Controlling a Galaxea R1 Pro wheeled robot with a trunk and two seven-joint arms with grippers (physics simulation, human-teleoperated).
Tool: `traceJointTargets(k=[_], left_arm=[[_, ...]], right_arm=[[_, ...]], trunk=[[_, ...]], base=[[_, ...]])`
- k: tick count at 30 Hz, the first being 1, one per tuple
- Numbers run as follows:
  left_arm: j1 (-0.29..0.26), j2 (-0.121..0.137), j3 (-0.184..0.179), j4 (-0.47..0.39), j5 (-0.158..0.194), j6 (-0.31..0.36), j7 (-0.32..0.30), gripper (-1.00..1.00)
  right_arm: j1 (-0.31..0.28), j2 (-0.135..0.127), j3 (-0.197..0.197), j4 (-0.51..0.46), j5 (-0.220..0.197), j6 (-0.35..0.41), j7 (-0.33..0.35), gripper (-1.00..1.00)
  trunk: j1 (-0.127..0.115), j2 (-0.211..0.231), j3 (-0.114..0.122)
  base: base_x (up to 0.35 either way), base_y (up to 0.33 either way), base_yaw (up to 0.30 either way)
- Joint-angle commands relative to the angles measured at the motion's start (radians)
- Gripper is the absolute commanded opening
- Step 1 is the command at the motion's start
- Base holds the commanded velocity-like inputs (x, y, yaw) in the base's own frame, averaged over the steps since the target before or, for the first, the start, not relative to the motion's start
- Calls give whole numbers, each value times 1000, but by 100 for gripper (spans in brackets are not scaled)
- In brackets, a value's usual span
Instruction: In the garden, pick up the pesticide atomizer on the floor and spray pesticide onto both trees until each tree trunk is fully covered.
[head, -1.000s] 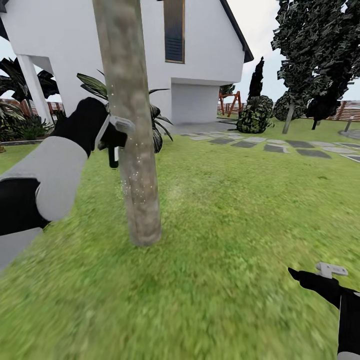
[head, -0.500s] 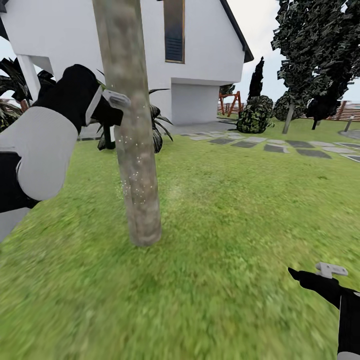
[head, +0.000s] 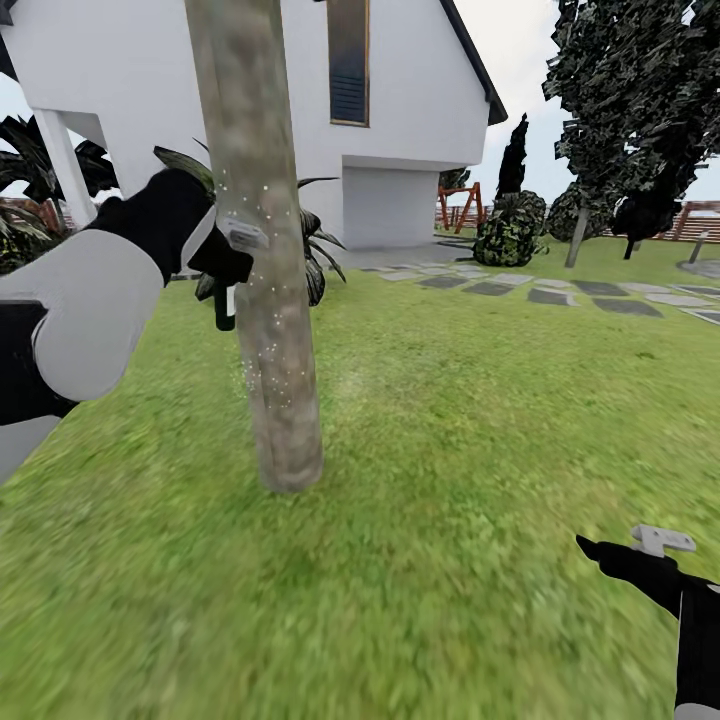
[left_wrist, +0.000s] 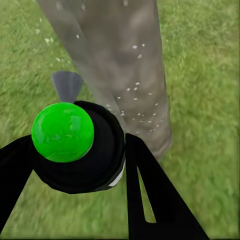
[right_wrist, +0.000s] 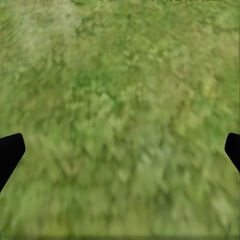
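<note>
Head view has the left gripper clamped on the pesticide atomizer at the tree trunk's 9 o'clock, right gripper spread wide over grass.

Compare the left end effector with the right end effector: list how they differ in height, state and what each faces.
The left end effector is raised beside the thick grey-brown tree trunk; the right end effector hangs low over the blurry green grass. The left is shut on the slim black green-capped pesticide atomizer; the right is open with nothing in it. The left faces the speckled trunk; the right faces bare lawn. Both have black fingers.
</note>
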Motion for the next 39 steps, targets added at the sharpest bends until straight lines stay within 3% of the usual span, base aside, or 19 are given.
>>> traceJointTargets(k=[1,8,10,19,27,36,39], left_arm=[[1,1,0,2,-1,-1,0,-100],[22,44,0,55,1,-6,-2,-100],[51,50,0,69,1,-11,-2,-100],[168,53,0,73,2,-27,-2,-100],[262,58,1,71,3,-91,-2,-100],[340,111,1,71,4,-159,-2,-100],[349,135,4,71,8,-221,-2,-100]], right_arm=[[0,0,0,0,0,0,0,100],[0,0,0,0,0,0,0,100],[0,0,0,0,0,0,0,100],[0,0,0,0,1,0,0,100],[0,0,0,0,2,0,0,100],[0,0,1,0,2,0,0,100],[0,0,1,0,2,0,-1,100]], trunk=[[0,0,0],[0,0,0],[0,0,0],[0,0,0],[0,0,0],[0,0,0],[0,0,0]], base=[[0,0,0],[0,0,0],[0,0,0],[0,0,0],[0,0,0],[0,0,0],[0,0,0]])
